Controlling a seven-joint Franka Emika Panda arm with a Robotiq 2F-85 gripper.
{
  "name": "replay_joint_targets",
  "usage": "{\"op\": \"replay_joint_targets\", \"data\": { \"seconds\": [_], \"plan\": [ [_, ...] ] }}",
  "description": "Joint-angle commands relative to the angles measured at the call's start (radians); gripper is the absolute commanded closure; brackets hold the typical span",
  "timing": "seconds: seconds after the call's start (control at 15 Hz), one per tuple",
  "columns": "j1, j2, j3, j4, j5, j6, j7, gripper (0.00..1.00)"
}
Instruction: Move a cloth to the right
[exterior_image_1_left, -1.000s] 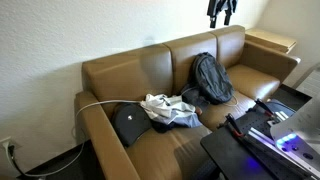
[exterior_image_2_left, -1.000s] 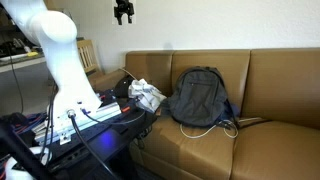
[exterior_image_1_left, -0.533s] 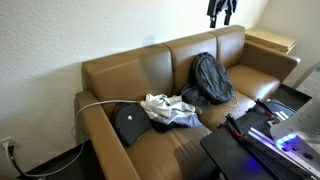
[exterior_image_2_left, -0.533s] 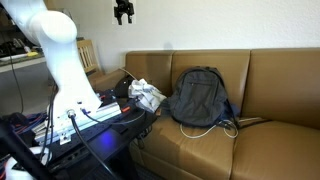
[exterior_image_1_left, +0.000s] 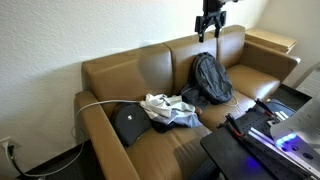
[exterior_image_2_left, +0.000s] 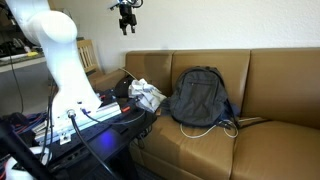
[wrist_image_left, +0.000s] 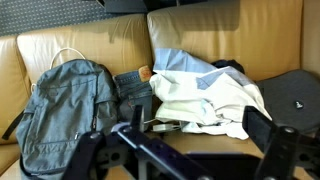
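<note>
A crumpled white and light-blue cloth (exterior_image_1_left: 170, 108) lies in a pile on the brown sofa seat; it also shows in the other exterior view (exterior_image_2_left: 146, 95) and in the wrist view (wrist_image_left: 205, 95). My gripper (exterior_image_1_left: 207, 33) hangs high in the air above the sofa back, far from the cloth, and it also shows in the other exterior view (exterior_image_2_left: 126, 28). In the wrist view the gripper (wrist_image_left: 185, 150) is open and empty, with both fingers spread wide over the seat.
A grey backpack (exterior_image_1_left: 210, 78) leans on the sofa back beside the cloth (wrist_image_left: 62, 110). A black cap-like item (exterior_image_1_left: 130, 123) lies on the cloth's other side. A black equipment stand (exterior_image_1_left: 250, 145) sits before the sofa. A wooden side table (exterior_image_1_left: 270, 42) flanks it.
The gripper has come down a little from the top of the frame and shifted slightly sideways. The cloth and the backpack have not moved.
</note>
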Motion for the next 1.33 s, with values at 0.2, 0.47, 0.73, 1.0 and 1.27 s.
{"op": "replay_joint_targets", "data": {
  "seconds": [0.2,0.47,0.73,1.0,1.27],
  "plan": [
    [0.072,0.251,0.019,0.027,-0.052,0.132,0.212,0.0],
    [0.084,0.239,0.004,0.01,-0.024,0.133,0.199,0.0],
    [0.117,0.362,0.002,0.051,-0.114,0.215,0.305,0.0],
    [0.197,0.524,-0.005,0.108,-0.173,0.339,0.354,0.0],
    [0.193,0.666,0.023,0.225,-0.025,0.3,0.2,0.0]
  ]
}}
